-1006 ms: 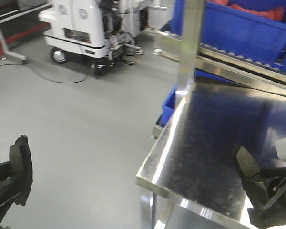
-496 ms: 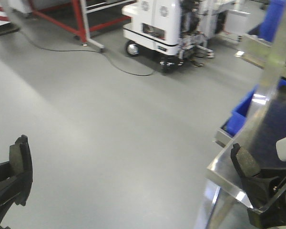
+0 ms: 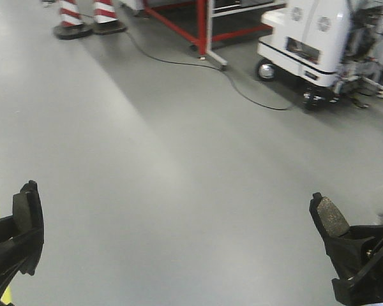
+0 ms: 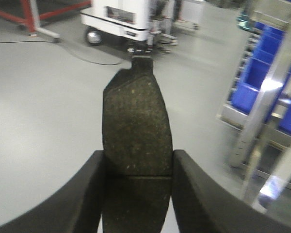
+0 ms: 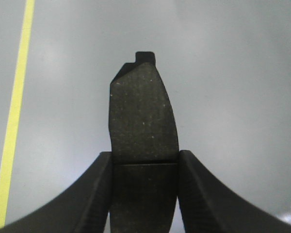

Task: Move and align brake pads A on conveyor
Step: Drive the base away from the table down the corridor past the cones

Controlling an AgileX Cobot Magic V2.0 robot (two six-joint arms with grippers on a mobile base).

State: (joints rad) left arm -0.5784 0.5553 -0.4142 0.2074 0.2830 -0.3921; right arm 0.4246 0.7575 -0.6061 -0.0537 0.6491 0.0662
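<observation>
Left claw (image 4: 138,194): clamped on a brake pad, one finger (image 4: 82,194) pressed to each long edge; seen at the 8 o'clock corner of the front view.
Left brake pad (image 4: 137,131): held upright between the fingers, projecting toward 12 o'clock past the tips; groove across its middle sits level with the fingertips; backing-plate tab at its far end.
Right claw (image 5: 144,194): clamped on a second brake pad in the same manner; seen at the 4 o'clock corner of the front view.
Right brake pad (image 5: 143,121): gripped at both long edges, projecting toward 12 o'clock; groove level with the fingertips; notched tab at the top.
Floor (image 3: 179,159): grey, beneath both claws; both pads carried in the air above it.
Yellow line (image 5: 14,116): on the floor, at 9 o'clock of the right pad.
White mobile unit (image 3: 313,38): at 1 o'clock in the front view, well apart from both claws.
Blue bins (image 4: 252,82): at 3 o'clock in the left wrist view.
Conveyor: not in any view.
</observation>
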